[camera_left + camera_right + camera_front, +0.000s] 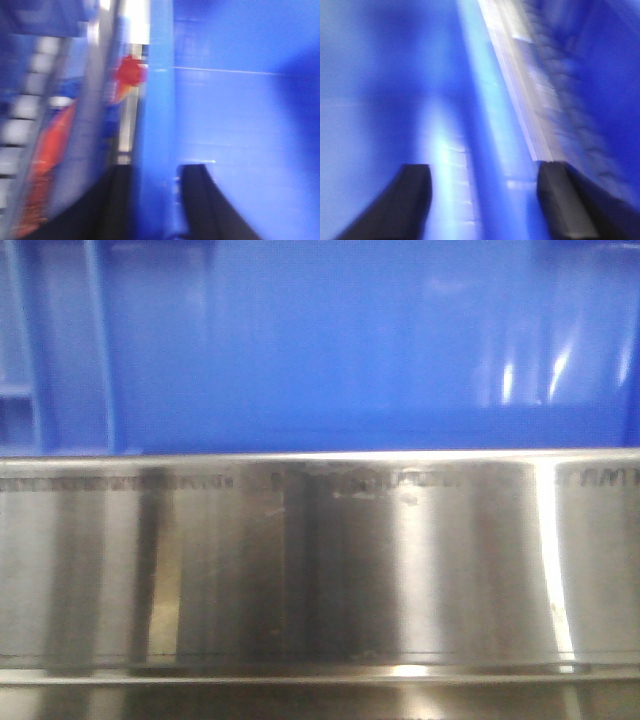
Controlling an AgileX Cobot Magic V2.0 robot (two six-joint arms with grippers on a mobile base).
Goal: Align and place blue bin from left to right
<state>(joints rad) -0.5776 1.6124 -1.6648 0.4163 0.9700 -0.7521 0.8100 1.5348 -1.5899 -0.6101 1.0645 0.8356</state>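
One blue bin (330, 340) fills the front view from 9 to 3 o'clock across the top. Its glossy panel is in the middle, with ribbed corners at 10 and 2 o'clock. Directly below it, one brushed steel band (320, 560) spans the frame through 6 o'clock. In the left wrist view, the left gripper (157, 200) sits at 6 o'clock. Its two dark fingers (202, 205) are drawn narrow, pressing either side of one upright wall of the bin. Two blurred patches, one red (129, 72) at 11 o'clock and one orange (50, 150) at 8 o'clock, are too smeared to identify. In the right wrist view, the right gripper (487, 200) is also at 6 o'clock. Its two fingers (407, 205) are spread wide, straddling a blue rim that runs from 12 to 6 o'clock without touching it. One pale strip (520, 100) lies at 1 o'clock.
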